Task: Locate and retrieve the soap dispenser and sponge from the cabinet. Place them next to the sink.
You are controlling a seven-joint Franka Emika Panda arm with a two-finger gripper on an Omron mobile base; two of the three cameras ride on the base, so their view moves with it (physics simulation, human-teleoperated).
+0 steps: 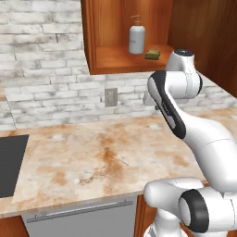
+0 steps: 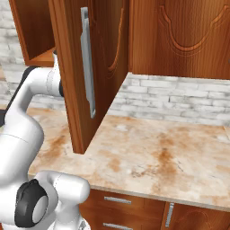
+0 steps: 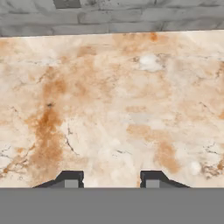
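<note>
The soap dispenser (image 1: 136,39), a pale bottle with a tan pump, stands upright on the shelf of the open reddish-brown cabinet (image 1: 115,62). The small olive sponge (image 1: 152,54) lies just right of it on the same shelf. The dark sink (image 1: 9,162) sits in the counter at the far left. In the hand view my gripper (image 3: 110,180) is open, its fingertips (image 3: 70,179) wide apart with nothing between them, facing down at the bare marble counter (image 3: 113,109) near the brick wall. The arm's wrist (image 1: 178,83) rises just below and right of the shelf.
The cabinet's open door (image 2: 85,67) with its long grey handle swings out over the counter, close beside my arm. A wall outlet (image 1: 111,96) sits in the brick backsplash. A grey handled front (image 1: 83,217) lies below the counter edge.
</note>
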